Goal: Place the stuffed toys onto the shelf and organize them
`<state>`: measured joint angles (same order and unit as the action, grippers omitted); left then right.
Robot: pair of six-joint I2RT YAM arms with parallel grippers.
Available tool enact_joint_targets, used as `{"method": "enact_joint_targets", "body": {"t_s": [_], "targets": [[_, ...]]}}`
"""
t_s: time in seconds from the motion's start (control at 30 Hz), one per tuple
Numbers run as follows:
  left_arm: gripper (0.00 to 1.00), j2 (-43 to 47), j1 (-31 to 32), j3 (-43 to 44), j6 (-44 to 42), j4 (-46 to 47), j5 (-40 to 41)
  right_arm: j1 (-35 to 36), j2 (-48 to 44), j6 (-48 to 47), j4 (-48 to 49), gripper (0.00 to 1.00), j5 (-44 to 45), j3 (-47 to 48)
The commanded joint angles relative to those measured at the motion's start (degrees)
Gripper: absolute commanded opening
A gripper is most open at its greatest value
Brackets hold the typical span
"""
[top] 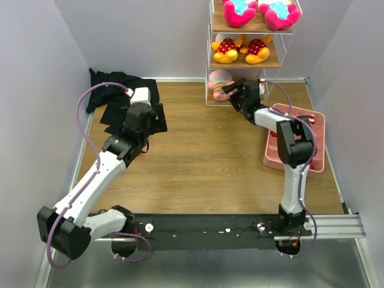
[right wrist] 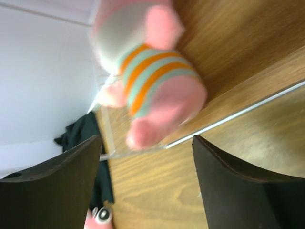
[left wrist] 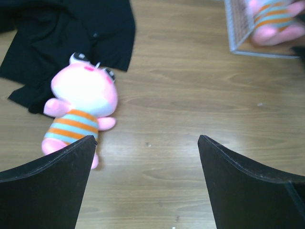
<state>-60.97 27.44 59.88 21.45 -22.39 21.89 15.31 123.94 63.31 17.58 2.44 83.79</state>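
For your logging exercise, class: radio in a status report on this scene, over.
Left end effector open; right end effector open at shelf. Shelved striped toy on bottom board. Loose striped toy by black cloth, unobstructed.

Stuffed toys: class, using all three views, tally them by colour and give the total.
White-and-magenta toys: 2
Yellow toys: 2
Pale pink toys: 2 (one on the floor, one on the shelf)
Total: 6

left pincer [left wrist: 147, 139] gapes wide; right pincer [right wrist: 146, 138] likewise spread apart.
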Motion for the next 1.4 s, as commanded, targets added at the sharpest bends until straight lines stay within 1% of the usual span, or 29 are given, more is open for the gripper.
{"method": "enact_joint_targets", "body": {"t_s": [0.0,0.03,0.07,0.1,0.13,0.23,0.3,0.33,0.4,0.43,0.47,0.57,0.63,0.77,0.9,0.93,0.97,1.0,1.03,1.07,1.1,1.13,1.17,1.23,1.37], "targets": [[0.99,-5.99,-1.51,2.26,-0.54,-4.50,5.80,-0.98,-9.49,-4.77,0.95,0.86,-1.55,-7.22],[0.99,-8.00,-2.12,2.70,-0.62,-4.76,5.53,-1.07,-10.99,-5.38,1.92,0.86,-3.99,-9.15],[0.99,-8.98,-2.91,3.05,-0.62,-5.11,5.45,-1.07,-14.39,-6.95,3.41,0.86,-5.06,-11.08],[0.98,-9.95,-3.96,3.57,-0.36,-6.16,4.66,-1.07,-15.99,-7.75,3.86,0.85,-6.03,-15.02],[0.97,-11.44,-6.50,4.10,-0.27,-6.61,3.96,-1.16,-17.66,-8.72,4.12,0.85,-8.13,-16.71],[0.94,-13.99,-9.76,4.46,-0.18,-7.31,1.15,-1.16,-25.22,-11.89,3.95,0.85,-12.96,-23.74],[0.92,-15.49,-10.13,4.81,-0.53,-8.62,1.57,-1.07,-30.65,-13.21,4.39,0.85,-15.34,-27.35],[0.91,-17.32,-10.30,5.59,-0.53,-9.24,2.71,-1.07,-32.34,-13.65,4.21,0.85,-17.01,-31.02],[0.89,-19.35,-11.53,6.65,-0.53,-10.99,2.98,-1.07,-35.68,-14.00,4.65,0.84,-18.95,-34.81],[0.88,-20.67,-12.14,7.27,-0.88,-11.18,2.98,-1.07,-38.13,-13.83,5.78,0.84,-21.40,-38.66],[0.87,-21.12,-12.84,7.36,-1.32,-11.09,2.98,-0.99,-39.20,-13.39,9.01,0.84,-22.64,-40.88],[0.87,-22.43,-14.25,6.31,-5.36,-9.61,0.62,-0.90,-39.65,-13.91,12.29,0.84,-28.87,-43.53],[0.85,-23.83,-16.53,5.43,-6.15,-9.16,0.26,-0.81,-39.30,-14.35,12.12,0.82,-32.56,-43.71],[0.82,-27.79,-19.61,5.42,-6.69,-9.33,1.14,-0.37,-42.54,-14.35,14.41,0.82,-33.02,-47.31],[0.80,-33.76,-20.94,6.83,-7.56,-11.17,-1.40,-0.37,-45.88,-17.33,10.29,0.82,-33.20,-46.97],[0.79,-36.47,-20.94,7.79,-7.83,-11.88,-3.06,-0.46,-46.68,-17.86,9.49,0.82,-32.85,-46.88],[0.73,-37.81,-21.02,8.32,-7.92,-12.58,-3.69,-0.37,-47.38,-18.65,8.36,0.82,-32.50,-47.05],[0.65,-38.95,-21.03,8.85,-7.48,-14.33,-4.04,-0.37,-48.78,-18.83,8.17,0.82,-32.15,-47.05],[0.50,-40.61,-20.94,10.07,-7.04,-15.13,-3.96,-0.46,-49.40,-19.10,8.08,0.82,-31.80,-47.49],[0.25,-40.63,-21.02,10.34,-6.43,-15.75,-3.79,-0.37,-49.93,-19.27,7.73,0.82,-31.62,-47.58],[0.19,-40.11,-21.03,10.52,-5.64,-15.93,-3.78,-0.37,-50.54,-19.62,7.29,0.82,-31.53,-47.66],[0.14,-37.84,-21.03,9.91,-5.55,-15.49,-4.22,-0.37,-51.60,-19.89,6.85,0.82,-31.27,-47.49],[0.07,-36.34,-21.03,9.56,-5.28,-15.05,-5.35,-0.37,-52.21,-20.41,5.98,0.82,-31.09,-47.40],[0.00,-32.13,-21.03,8.86,-5.02,-14.08,-6.42,-0.37,-53.44,-20.59,5.53,0.82,-30.65,-47.58],[0.00,-27.89,-21.11,7.80,-4.14,-13.64,-10.80,-0.37,-53.81,-20.07,6.31,0.82,-30.65,-48.28]]}}
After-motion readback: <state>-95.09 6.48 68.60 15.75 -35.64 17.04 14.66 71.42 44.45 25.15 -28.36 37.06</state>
